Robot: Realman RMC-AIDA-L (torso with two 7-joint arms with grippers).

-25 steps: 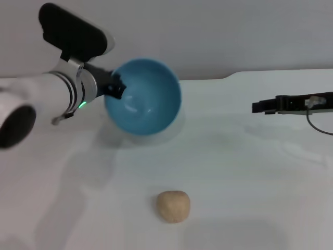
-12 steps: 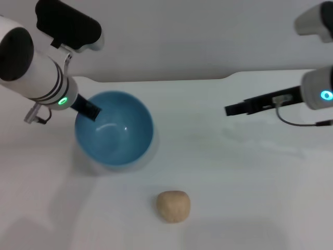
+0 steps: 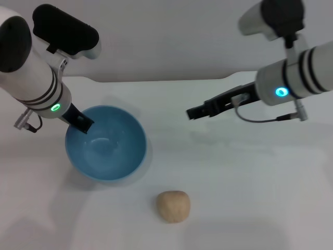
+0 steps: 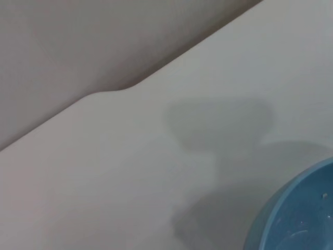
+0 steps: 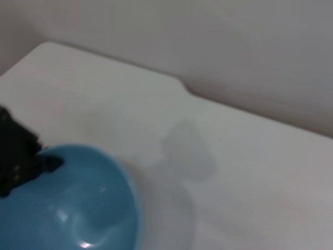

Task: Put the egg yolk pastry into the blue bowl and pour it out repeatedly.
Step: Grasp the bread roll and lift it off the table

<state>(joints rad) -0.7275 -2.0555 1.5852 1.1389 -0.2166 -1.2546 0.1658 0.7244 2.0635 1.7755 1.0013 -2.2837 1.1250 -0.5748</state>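
**A:** Head view first: where does everything sit?

**B:** The blue bowl (image 3: 105,143) rests upright on the white table (image 3: 239,177), empty. The left gripper (image 3: 81,122) is clamped on its far-left rim. The egg yolk pastry (image 3: 174,206) lies on the table, near the bowl's front-right.

**A:** And the right gripper (image 3: 193,112)?

**B:** Above the table, carrying nothing; I cannot tell how wide it stands.

**A:** Best approach?

**B:** Probably descend straight over the pastry, grip gently, and hold the bowl steady.
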